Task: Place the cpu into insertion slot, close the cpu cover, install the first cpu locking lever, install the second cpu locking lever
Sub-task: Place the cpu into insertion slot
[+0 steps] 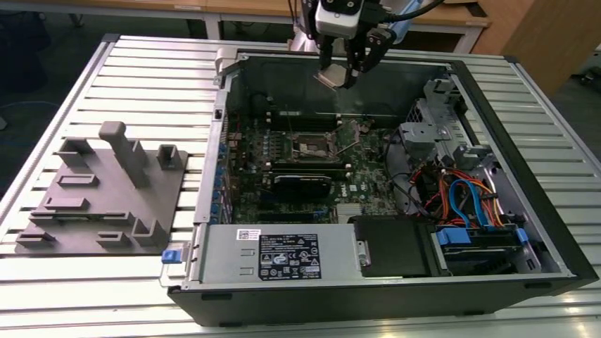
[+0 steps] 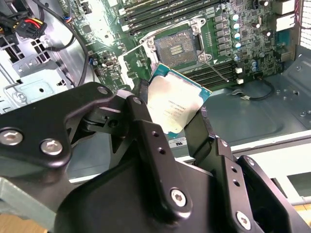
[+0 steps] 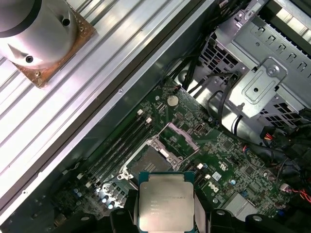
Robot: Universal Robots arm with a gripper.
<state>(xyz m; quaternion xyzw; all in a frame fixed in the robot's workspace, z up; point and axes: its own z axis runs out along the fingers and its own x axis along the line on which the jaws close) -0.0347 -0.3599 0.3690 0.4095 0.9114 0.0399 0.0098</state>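
You are holding the cpu [image 3: 166, 201] edge-on between the two fingers of the gripper [image 3: 166, 216], which are closing on opposite sides of the chip, with its dull metal top facing both wrist views. In the exterior view the gripper [image 1: 340, 74] is hanging high over the far wall of the open computer case [image 1: 395, 299], with the cpu [image 1: 333, 76] tilting at its tip.

The insertion slot [image 3: 146, 162] is lying well below the hand and ahead of the fingertips, apart from the chip. Its dark contact field is showing bare in the second wrist view, beyond the cpu [image 2: 177, 104]. The cpu cover [image 3: 179, 135] appears to be standing swung back just beside the slot, on the side away from the memory slots [image 3: 119, 148].

To do this carry well, I judge you are needing three things:
- level the chip so that it is coming down flat, not corner first;
- square its edges to the slot's silvery rim while you are high enough to turn freely;
- descend slowly and straight, staying off the raised cover and the thin lever wires beside the slot.

The contacts look delicate, so any sideways sliding on them could do damage.
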